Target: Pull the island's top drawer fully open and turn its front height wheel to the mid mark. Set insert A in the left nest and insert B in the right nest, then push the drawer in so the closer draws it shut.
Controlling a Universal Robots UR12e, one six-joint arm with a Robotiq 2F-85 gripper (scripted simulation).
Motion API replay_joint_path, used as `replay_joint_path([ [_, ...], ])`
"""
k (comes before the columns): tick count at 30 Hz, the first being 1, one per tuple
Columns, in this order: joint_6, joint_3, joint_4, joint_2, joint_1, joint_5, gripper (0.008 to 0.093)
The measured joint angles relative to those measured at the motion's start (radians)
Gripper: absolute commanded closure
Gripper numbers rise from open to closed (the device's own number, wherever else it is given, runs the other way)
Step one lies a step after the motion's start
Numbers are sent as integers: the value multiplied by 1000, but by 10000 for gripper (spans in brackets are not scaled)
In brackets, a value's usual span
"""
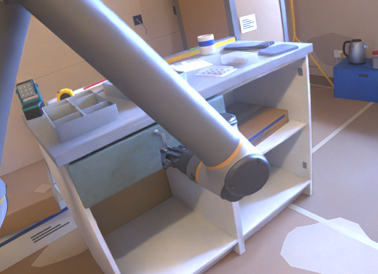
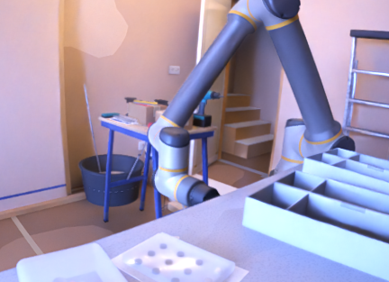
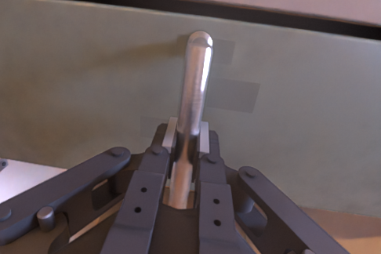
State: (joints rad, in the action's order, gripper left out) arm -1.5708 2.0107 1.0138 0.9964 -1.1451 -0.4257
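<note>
The island's top drawer [image 1: 119, 166] has a green front and is pulled out slightly from under the grey countertop, and a silver bar handle [image 3: 194, 98] stands out from its face. The same handle [image 1: 161, 140] shows in the side camera just above my wrist. A grey divided tray [image 1: 80, 112] rests on the countertop above the drawer's left part. My gripper [image 3: 184, 141] is at the handle's lower part and is closed around the handle.
The island's white open shelves [image 1: 268, 137] lie right of and below the drawer, with a flat brown box [image 1: 262, 121] on the middle shelf. A white cup [image 1: 206, 44], dark pads and papers sit on the far countertop. A blue crate with a kettle [image 1: 354, 51] stands on the floor beyond.
</note>
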Motion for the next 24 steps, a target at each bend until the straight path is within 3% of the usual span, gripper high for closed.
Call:
replay_joint_path([
  [24, 0, -9, -5, -4, 34, -34, 934],
])
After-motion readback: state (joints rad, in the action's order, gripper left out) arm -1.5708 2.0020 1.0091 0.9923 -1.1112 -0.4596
